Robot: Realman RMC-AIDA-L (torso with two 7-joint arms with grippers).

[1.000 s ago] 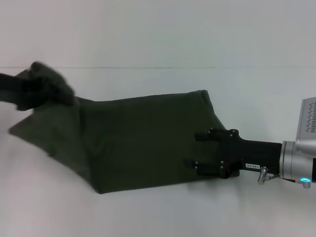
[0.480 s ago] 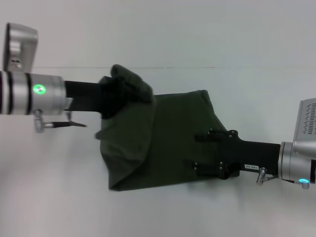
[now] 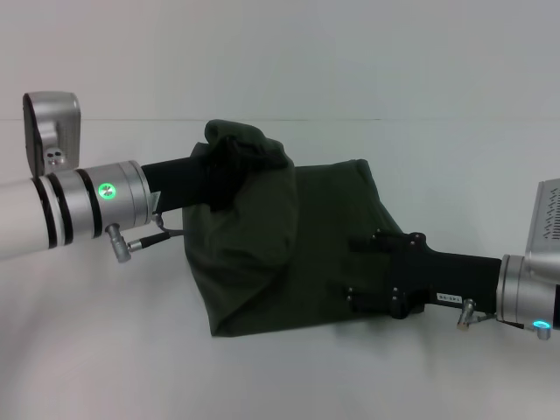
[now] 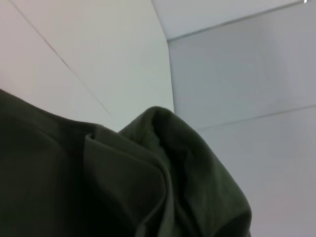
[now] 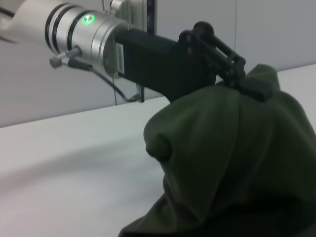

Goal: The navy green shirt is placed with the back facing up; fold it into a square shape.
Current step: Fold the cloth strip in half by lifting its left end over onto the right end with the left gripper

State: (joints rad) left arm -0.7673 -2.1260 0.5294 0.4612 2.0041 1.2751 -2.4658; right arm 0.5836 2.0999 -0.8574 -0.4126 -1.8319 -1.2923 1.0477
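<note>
While the left gripper pinches a bunched edge of the shirt lifted over the table and the right gripper, jaws spread, hovers above it, the cloth looks soft, light, floppy, so edges/corners seem the best hold.

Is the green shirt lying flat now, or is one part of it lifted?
Partly lifted. The left tool holds one end of the navy green shirt bunched above the table; the rest lies flat under the right tool.
</note>
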